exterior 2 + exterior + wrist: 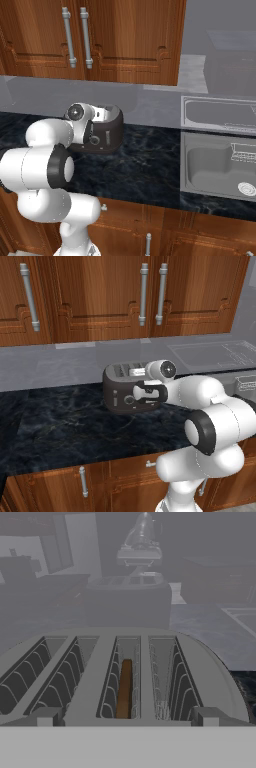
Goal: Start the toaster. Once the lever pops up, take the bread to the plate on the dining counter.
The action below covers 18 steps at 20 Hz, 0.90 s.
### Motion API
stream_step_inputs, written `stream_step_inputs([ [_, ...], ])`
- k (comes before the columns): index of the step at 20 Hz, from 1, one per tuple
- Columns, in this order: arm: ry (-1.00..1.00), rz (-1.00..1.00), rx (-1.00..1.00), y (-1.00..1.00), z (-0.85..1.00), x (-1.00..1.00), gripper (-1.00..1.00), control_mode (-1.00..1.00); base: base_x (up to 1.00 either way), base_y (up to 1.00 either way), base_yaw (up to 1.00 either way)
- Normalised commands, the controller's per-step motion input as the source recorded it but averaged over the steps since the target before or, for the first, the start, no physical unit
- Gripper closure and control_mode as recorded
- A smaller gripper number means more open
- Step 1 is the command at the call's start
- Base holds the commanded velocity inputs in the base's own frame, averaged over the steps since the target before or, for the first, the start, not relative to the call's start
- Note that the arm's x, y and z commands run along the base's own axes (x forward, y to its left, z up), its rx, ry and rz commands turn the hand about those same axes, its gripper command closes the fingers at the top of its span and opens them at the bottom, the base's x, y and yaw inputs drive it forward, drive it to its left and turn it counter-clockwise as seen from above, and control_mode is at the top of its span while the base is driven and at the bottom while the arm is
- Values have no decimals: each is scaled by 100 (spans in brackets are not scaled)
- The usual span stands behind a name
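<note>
The dark grey toaster (120,387) (109,125) stands on a black marbled counter (60,421) under wall cabinets. Its four slots (80,667) fill the hand view from just above its front edge. The bread (125,688), a thin brown slice, stands on edge in the third slot from the left, sunk below the top. My gripper (146,392) (93,131) (127,717) hovers at the toaster's front upper edge. It is open, its fingertips (45,717) wide apart with nothing between them. The plate and the dining counter are out of view.
A steel sink (215,165) is set into the counter to the toaster's right, with a wire rack (245,383) in it. Wood wall cabinets (100,296) hang above the grey backsplash. The counter to the left of the toaster is bare.
</note>
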Motion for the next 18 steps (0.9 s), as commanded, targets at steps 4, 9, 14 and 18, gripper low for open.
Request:
stream_step_inputs([
  [4,0,0,0,0,0,0,-100,-100,0,0,0],
  [9,0,0,0,0,0,0,-100,-100,0,0,0],
  [14,0,0,0,0,0,0,-100,-100,0,0,0],
  [18,0,0,0,0,0,0,-100,-100,0,0,0],
])
